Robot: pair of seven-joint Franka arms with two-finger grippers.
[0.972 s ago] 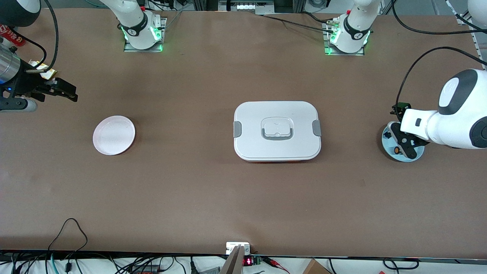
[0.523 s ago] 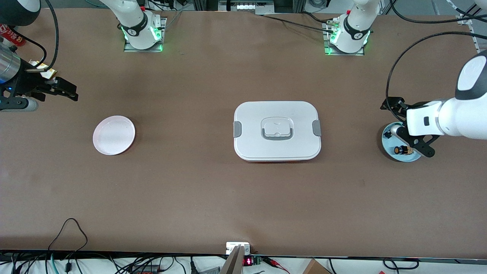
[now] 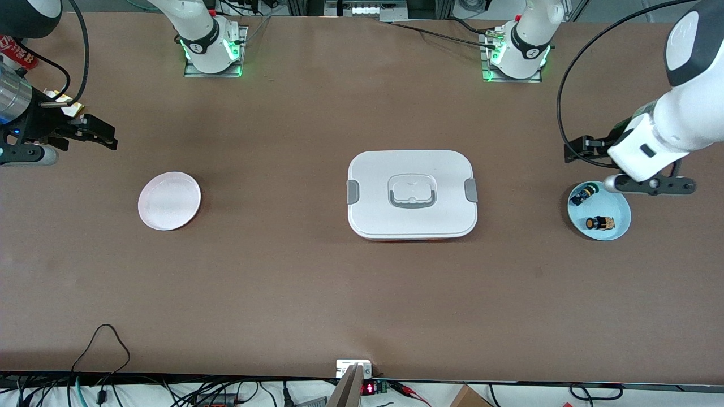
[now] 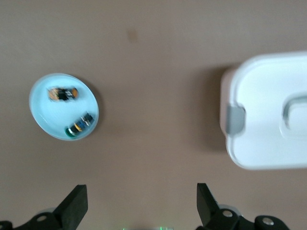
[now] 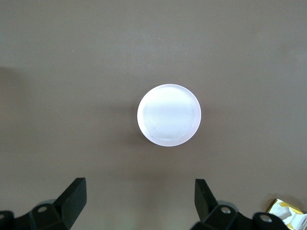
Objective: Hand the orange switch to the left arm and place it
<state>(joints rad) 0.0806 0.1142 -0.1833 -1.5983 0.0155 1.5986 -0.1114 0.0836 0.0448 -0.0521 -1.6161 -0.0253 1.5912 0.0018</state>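
The orange switch [image 3: 599, 223] lies on a small pale blue plate [image 3: 616, 223] at the left arm's end of the table, beside a black switch with blue and green parts [image 3: 581, 195]. My left gripper [image 3: 625, 169] hangs open and empty in the air over the rim of that plate. In the left wrist view [image 4: 139, 206] its jaws stand wide apart, with the orange switch [image 4: 63, 93] and the plate [image 4: 48, 120] ahead. The white box [image 3: 412, 195] sits mid-table. My right gripper [image 3: 107, 137] waits open and empty in the air at the right arm's end.
A small pale pink plate [image 3: 169, 200] lies toward the right arm's end and shows in the right wrist view [image 5: 169, 115]. A yellow wrapper [image 5: 288, 211] lies near the table's edge there. The box's corner and grey clip [image 4: 236, 120] show in the left wrist view.
My left arm has risen from the blue plate and swung toward its base, empty. Both switches stay on the plate. The right arm has not moved.
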